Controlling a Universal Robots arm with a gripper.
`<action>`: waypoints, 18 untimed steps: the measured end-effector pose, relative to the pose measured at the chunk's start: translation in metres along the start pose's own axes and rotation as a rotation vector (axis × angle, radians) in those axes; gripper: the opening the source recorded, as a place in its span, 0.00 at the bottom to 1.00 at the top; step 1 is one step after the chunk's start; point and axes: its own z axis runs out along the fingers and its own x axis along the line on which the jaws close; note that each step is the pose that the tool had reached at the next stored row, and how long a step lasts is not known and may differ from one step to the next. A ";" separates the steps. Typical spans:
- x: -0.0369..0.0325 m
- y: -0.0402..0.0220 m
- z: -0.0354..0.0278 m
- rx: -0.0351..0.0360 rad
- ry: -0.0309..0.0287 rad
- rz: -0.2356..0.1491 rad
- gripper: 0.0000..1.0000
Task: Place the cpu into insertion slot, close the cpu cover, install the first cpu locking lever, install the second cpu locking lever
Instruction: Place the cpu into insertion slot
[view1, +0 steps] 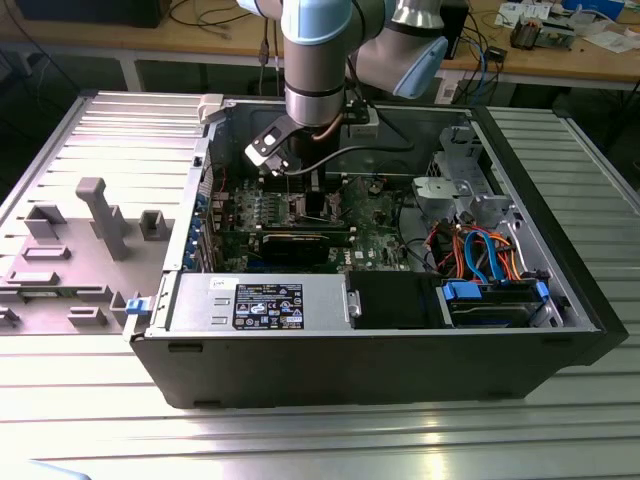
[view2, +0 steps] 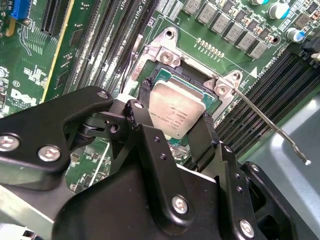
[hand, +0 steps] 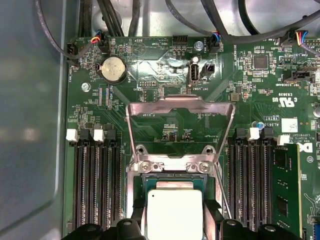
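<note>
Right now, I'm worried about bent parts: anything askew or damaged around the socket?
Nothing stands out: the cpu, held by the gripper, lines up squarely with the insertion slot; the cpu cover stands open.

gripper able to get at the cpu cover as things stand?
Probably not right now: the gripper is shut on the cpu at the insertion slot. The cpu cover itself is flipped open, with nothing resting on it.
</note>
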 end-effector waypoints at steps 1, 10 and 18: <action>0.0001 0.0001 0.0001 0.0000 0.0000 0.000 0.54; 0.0002 0.0005 0.0003 0.0001 0.0001 0.000 0.54; 0.0002 0.0006 0.0004 0.0001 0.0001 0.000 0.54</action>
